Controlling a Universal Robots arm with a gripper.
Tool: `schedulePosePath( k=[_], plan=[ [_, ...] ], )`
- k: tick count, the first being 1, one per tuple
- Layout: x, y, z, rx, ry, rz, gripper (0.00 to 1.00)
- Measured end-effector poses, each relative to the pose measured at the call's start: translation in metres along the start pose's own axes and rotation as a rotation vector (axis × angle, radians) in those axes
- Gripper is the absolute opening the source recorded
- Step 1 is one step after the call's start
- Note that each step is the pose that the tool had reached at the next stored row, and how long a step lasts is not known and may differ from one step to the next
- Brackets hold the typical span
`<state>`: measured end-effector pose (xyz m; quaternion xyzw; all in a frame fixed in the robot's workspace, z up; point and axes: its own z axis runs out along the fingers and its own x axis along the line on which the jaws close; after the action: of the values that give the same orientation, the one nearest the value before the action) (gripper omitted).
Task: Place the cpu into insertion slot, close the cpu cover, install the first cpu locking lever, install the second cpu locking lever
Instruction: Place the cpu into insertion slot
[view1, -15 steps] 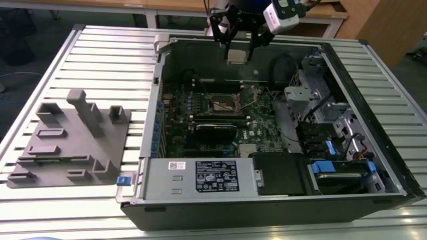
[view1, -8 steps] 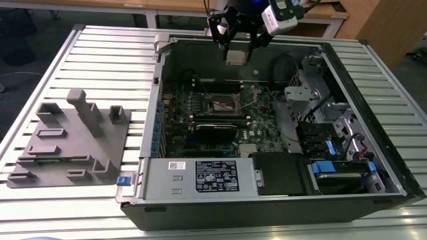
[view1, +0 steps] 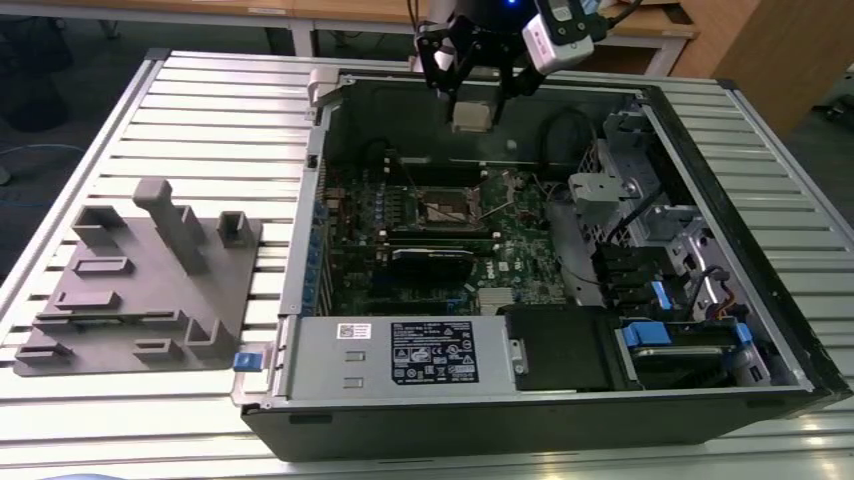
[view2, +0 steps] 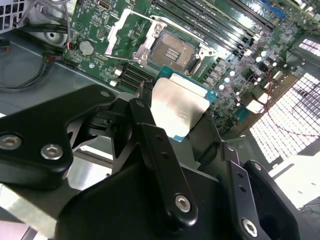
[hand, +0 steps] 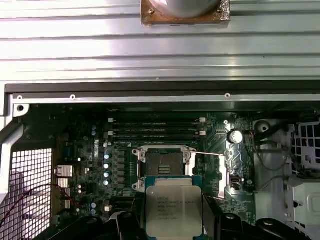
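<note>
My gripper (view1: 470, 108) hangs over the far side of the open computer case, shut on the cpu (view1: 470, 116) by its edges. The chip's silvery-grey top on a green base shows in both wrist views (view2: 179, 106) (hand: 174, 207), between the black fingers (view2: 150, 135). It is held in the air, well above the green motherboard (view1: 527, 250). The insertion slot (view1: 447, 208) (view2: 172, 50) (hand: 164, 164) lies uncovered below, its dark centre bare. The cpu cover (view2: 123, 31) stands swung open beside the slot. A thin locking lever (hand: 207, 153) sticks out from the socket's side.
The case (view1: 307, 290) lies on a slatted metal table (view1: 214, 110). A grey fixture block (view1: 140, 285) sits at the exterior view's left. Inside are a power supply (view1: 400, 352), a long black card (view1: 430, 262), memory slots (hand: 155, 127), and drive bays with cables (view1: 654, 240).
</note>
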<state>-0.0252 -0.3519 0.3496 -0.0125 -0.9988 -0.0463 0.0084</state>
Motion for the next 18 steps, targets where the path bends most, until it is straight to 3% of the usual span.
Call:
schedulePosePath(
  k=[18],
  plan=[
    [-0.0001, -0.0003, 0.0032, -0.0003, -0.0001, 0.0, 0.54]
  ],
)
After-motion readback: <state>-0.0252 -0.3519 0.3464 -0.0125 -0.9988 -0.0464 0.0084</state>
